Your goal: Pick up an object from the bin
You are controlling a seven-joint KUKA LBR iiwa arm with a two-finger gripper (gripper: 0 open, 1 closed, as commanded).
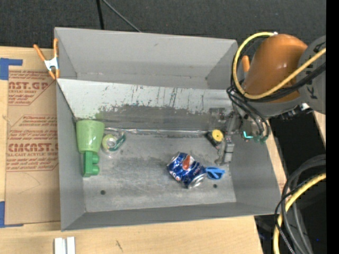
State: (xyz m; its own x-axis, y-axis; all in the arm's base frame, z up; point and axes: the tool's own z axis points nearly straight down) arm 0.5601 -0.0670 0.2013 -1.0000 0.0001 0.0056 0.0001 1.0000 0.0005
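Thing: small blue flat plastic piece [214, 172], on the floor at the right of the grey metal bin [132, 62].
Neighbour: crushed blue drink can [185, 169], just beside its left.
Gripper [226, 159]: low in the bin, just above and right of the blue piece; cannot tell how far open or whether it grips anything.

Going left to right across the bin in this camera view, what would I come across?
Green cup → small clear round thing → crushed blue can → gripper.
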